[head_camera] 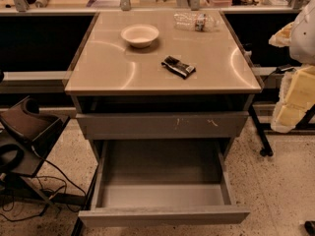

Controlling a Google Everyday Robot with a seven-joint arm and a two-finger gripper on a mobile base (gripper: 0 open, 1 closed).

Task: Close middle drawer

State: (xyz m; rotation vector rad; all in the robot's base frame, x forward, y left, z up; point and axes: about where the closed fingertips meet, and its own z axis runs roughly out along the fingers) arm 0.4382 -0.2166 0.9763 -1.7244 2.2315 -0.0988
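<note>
The middle drawer [165, 215] is pulled far out toward the camera. Its plain grey front sits near the bottom edge of the view and its bare grey inside [162, 168] is empty. Above it, the taller grey drawer front with small orange scratch marks [162, 125] stands slightly out from the cabinet. The lowest drawer front is hidden under the open drawer. My gripper is in view. A white rounded shape [302, 38] at the right edge may be part of my arm.
On the beige cabinet top [98, 68] are a white bowl [140, 35], a lying plastic bottle [196, 20] and a dark snack packet [178, 67]. A black stand [24, 132] with cables is on the left. My gripper's yellow finger pads [298, 97] are on the right.
</note>
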